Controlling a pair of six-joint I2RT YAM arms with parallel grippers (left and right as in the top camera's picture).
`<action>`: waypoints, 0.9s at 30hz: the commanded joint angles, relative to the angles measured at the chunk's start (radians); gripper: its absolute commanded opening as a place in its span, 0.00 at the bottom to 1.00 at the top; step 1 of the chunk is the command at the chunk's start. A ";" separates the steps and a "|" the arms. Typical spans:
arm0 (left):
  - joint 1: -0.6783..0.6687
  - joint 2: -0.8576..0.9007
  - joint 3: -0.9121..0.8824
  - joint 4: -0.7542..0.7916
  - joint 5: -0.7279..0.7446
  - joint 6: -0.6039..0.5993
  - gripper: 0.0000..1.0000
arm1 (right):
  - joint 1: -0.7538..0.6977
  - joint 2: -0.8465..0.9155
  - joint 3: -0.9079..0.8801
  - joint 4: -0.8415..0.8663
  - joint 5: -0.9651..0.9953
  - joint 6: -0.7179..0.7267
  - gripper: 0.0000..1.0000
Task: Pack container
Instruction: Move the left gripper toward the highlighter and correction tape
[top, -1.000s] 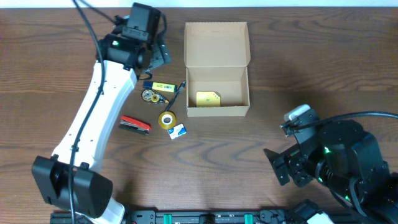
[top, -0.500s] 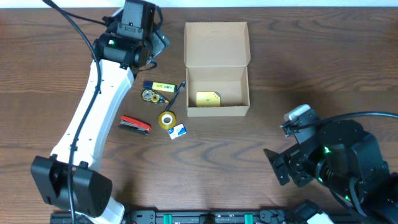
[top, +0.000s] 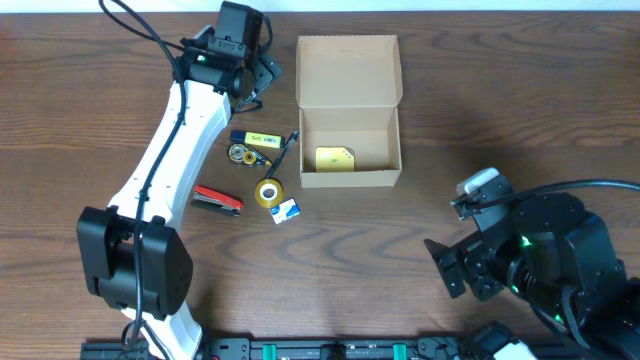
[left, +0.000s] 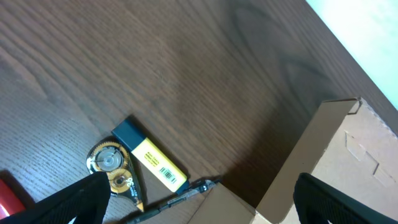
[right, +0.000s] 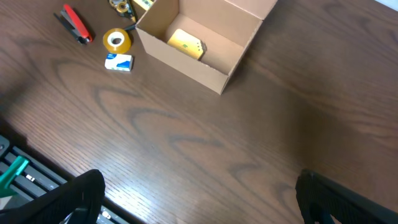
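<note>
Overhead, the right hand (top: 447, 268) sits nearest, at the near right corner of the desk (top: 500, 90). Its jaws are spread wide with nothing between them, and its wrist view shows the two fingers (right: 56, 199) far apart above bare wood.

Further in, left of centre, small stationery lies loose. A red stapler (top: 217, 201) lies a little apart from the small blue-and-white packet (top: 287, 210) and the yellow tape roll (top: 268, 192), which are just beside each other. Past these come a round correction-tape dispenser (top: 243, 153) and a blue-and-yellow oblong (top: 256, 138), close together. A thin black item (top: 288, 145) lies against the left wall of the container (top: 350, 179).

That container stands just beyond the middle of the desk, right of the stationery. It is open, with its flap lid (top: 349, 70) laid back on the far side. A yellow item (top: 335, 158) rests inside, toward the near left of the floor.

Farthest off, the left hand (top: 260, 82) hangs above the desk just left of the flap. It is released and empty. In its wrist view the fingers (left: 81, 199) stand at the lower corners, with the oblong, the dispenser and the container's edge below them.
</note>
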 joint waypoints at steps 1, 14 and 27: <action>0.015 0.004 -0.003 -0.017 -0.003 -0.058 0.95 | -0.016 -0.002 -0.001 0.000 0.000 0.014 0.99; 0.021 0.146 -0.003 -0.053 0.123 -0.203 0.96 | -0.016 -0.002 -0.001 0.000 0.000 0.014 0.99; 0.021 0.254 -0.003 -0.048 0.204 -0.225 1.00 | -0.016 -0.002 -0.001 0.000 0.000 0.014 0.99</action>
